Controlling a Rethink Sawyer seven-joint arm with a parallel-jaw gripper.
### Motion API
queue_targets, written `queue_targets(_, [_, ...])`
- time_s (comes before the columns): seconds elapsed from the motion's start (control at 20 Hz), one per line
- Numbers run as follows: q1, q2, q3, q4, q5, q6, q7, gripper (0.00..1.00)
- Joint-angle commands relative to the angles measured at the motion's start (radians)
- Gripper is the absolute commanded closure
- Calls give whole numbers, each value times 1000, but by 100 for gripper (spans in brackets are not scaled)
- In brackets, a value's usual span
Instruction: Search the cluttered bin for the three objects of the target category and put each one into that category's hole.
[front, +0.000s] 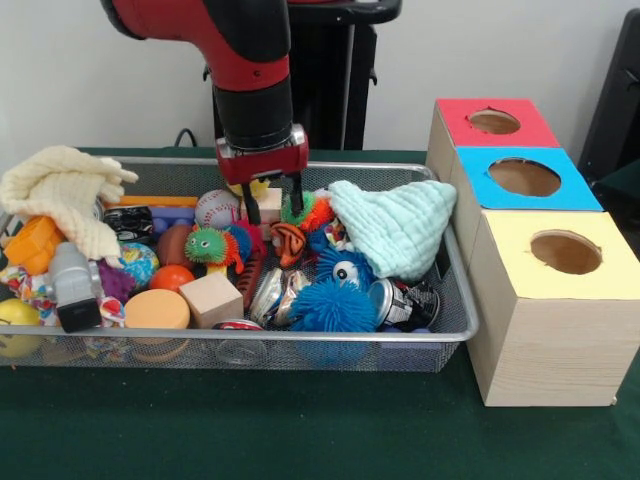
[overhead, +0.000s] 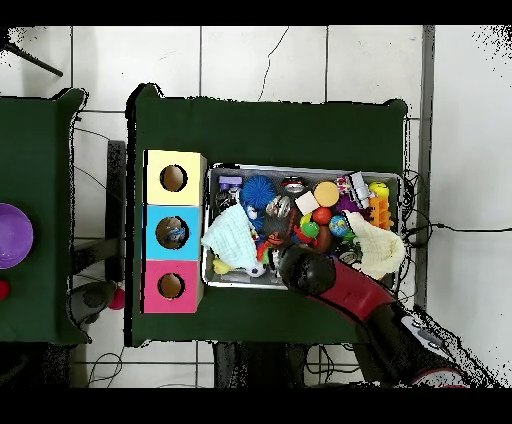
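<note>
Hanging over the back middle of the silver wire-mesh bin (front: 455, 300), the red and black arm's gripper (front: 272, 202) holds its two dark fingers (front: 297, 190) apart with nothing between them. Just below lie a white baseball (front: 217, 208) and an orange spiky toy (front: 317, 212). Beside the bin stand three wooden boxes with round holes, topped red (front: 495, 122), blue (front: 525, 177) and yellow (front: 562, 250).

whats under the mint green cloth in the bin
The cloth drapes over toys at the bin's end nearest the boxes. A blue spiky ball with an eye and a metal can poke out below its edge. Whatever lies beneath its middle is hidden.
</note>
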Motion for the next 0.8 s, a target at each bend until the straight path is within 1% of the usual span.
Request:
queue_targets(0.05, [-24, 8, 110, 107, 166, 170, 345, 0])
queue_targets(0.15, [-33, 9, 142, 123, 216, 213, 337, 0])
queue_targets(0.35, [-74, 20, 226, 180, 323, 231, 325, 0])
queue_targets(0.55, [-74, 13, 239, 203, 374, 203, 313, 0])
queue_targets(0.6, [-71, 11, 236, 204, 378, 195, 307, 0])
queue_targets(0.7, [-49, 7, 199, 181, 346, 133, 279, 0])
queue_targets(0.75, [-26, 6, 159, 144, 285, 31, 246, 0])
queue_targets(0.8, [-9, 8, 128, 115, 236, -18, 214, 0])
